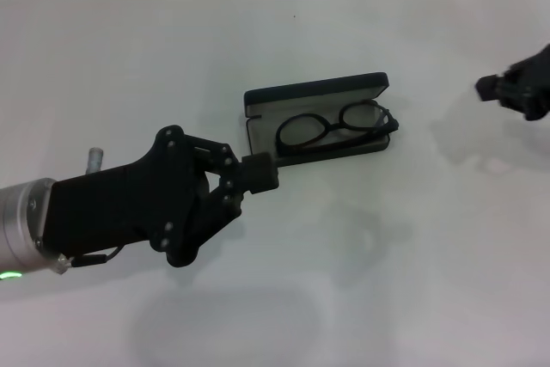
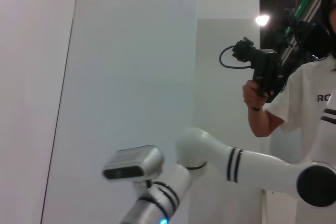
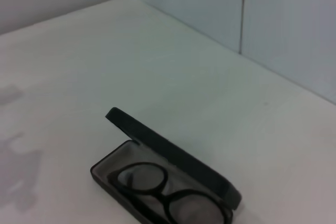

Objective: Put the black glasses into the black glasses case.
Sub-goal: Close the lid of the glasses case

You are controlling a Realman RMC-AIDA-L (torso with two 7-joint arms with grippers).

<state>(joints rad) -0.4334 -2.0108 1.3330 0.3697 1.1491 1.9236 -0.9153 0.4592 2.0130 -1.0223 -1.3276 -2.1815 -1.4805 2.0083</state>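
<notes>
With the black glasses [image 1: 333, 127] already lying inside the open black glasses case [image 1: 314, 94], I judge the placing step all but done and the left gripper [image 1: 260, 172] free of its load. Its fingertips are pressed together on nothing, hanging high above the white table [image 1: 387, 264]. The right gripper [image 1: 514, 88] sits well apart at the far edge of my head view, and its fingers are closed. The frame rests lenses-up on the grey lining, one lens at each end; one end looks to ride on the rim by the case's right side, so it may not be fully seated. The lid stands raised behind. My next move, as I read it, calls for bringing the right gripper in towards the case without nudging the case, perhaps settling that end down first.
</notes>
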